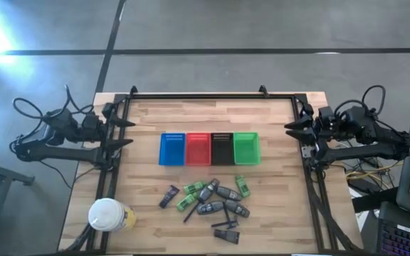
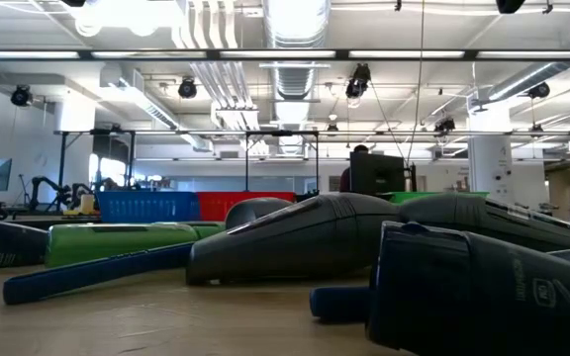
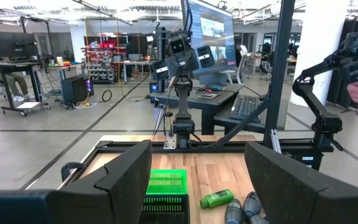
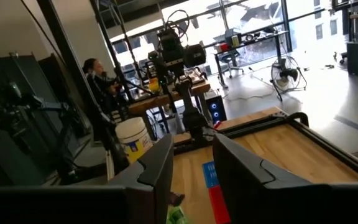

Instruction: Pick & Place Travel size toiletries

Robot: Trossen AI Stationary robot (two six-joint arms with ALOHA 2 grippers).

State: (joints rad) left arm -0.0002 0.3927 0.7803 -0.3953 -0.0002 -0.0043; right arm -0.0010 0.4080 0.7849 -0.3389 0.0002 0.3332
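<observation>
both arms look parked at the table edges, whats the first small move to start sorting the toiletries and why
Probably bring the right gripper in over the toiletries and lower it toward an outlying tube on that arm's side. Both grippers, the right gripper too, sit open and empty at the edges, all four baskets look empty, and that outlying tube leaves room for the fingers.

L arm (image 1: 70, 139): dark, jointed, black cables looped at rear | R arm (image 1: 365, 135): same dark build, cable loops | fingers (image 3: 129, 177): wide, matte dark, angular
</observation>
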